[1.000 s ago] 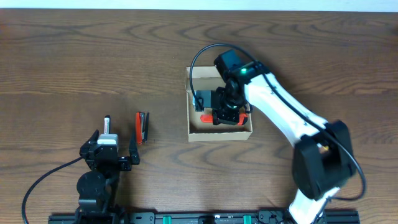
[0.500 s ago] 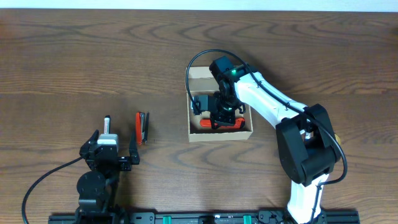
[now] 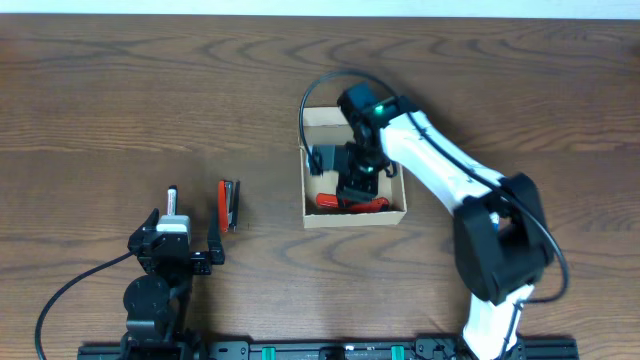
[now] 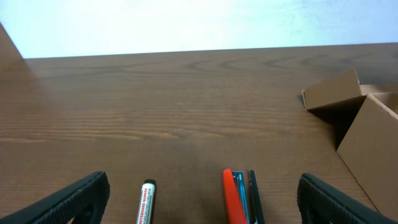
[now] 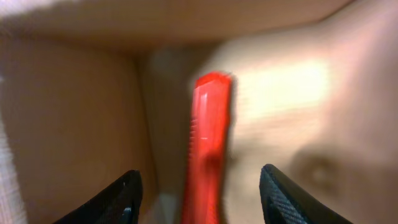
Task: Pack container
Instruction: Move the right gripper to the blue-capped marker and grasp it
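Note:
The container, a small tan cardboard box (image 3: 354, 218) with its flap lid folded back, sits mid-table. A red tool (image 3: 350, 204) lies along its near inside wall beside a dark item (image 3: 326, 158). My right gripper (image 3: 355, 188) reaches down into the box, open, its fingers clear of the red tool (image 5: 207, 143) on both sides. My left gripper (image 3: 180, 246) rests open near the front-left edge. Between its fingers (image 4: 79, 199) ahead lie a whiteboard marker (image 4: 147, 203) and a red-and-black stapler (image 4: 239, 198).
The marker (image 3: 172, 198) and the stapler (image 3: 228, 204) lie on the wood table left of the box. The box's corner and flap (image 4: 360, 118) show at the right of the left wrist view. A black cable (image 3: 318, 88) loops over the box's far-left corner.
My right gripper has opened and let go of the red tool, which now lies in the box. Its arm has shifted slightly. The left arm has not moved.

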`<state>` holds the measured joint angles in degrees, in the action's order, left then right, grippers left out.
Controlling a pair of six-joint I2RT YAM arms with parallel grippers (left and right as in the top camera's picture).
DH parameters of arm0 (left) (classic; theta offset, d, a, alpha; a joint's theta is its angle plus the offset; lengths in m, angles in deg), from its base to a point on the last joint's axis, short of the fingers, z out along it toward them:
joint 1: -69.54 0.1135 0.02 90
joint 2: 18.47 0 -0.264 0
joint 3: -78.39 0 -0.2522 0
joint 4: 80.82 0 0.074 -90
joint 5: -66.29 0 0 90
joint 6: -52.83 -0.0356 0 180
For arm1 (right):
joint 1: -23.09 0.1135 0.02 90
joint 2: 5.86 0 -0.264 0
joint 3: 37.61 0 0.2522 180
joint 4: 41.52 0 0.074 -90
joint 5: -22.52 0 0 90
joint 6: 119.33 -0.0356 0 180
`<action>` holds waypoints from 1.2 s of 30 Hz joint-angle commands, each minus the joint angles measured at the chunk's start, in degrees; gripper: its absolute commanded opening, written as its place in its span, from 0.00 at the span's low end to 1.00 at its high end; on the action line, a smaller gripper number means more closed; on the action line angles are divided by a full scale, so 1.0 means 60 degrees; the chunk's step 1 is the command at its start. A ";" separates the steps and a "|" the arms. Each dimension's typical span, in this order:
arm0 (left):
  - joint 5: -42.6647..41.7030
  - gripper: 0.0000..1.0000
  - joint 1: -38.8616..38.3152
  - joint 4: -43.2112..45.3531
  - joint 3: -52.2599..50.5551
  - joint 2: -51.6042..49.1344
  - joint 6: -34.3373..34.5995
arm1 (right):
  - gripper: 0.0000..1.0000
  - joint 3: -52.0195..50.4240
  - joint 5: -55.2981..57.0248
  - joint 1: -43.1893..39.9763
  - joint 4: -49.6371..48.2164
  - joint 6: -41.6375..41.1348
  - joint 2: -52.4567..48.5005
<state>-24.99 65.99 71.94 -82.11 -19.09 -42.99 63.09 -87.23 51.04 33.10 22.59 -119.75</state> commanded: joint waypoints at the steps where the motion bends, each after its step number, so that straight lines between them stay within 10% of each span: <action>1: 0.0033 0.95 -0.0029 -0.0102 -0.0248 0.0055 0.0044 | 0.57 0.0794 -0.0138 -0.0477 0.0011 -0.1701 0.1453; 14: 0.0033 0.95 -0.0029 -0.0102 -0.0248 0.0055 0.0044 | 0.85 0.1064 0.4291 -0.4991 0.1027 -1.0269 0.3942; 36: 0.0029 0.95 -0.0029 -0.0102 -0.0248 0.0055 0.0047 | 0.83 -0.4532 0.3705 -0.7002 -0.2226 -1.0342 0.3315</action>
<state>-24.99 65.99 71.94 -82.11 -19.09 -42.99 36.27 -63.64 9.33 20.75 -40.42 -97.70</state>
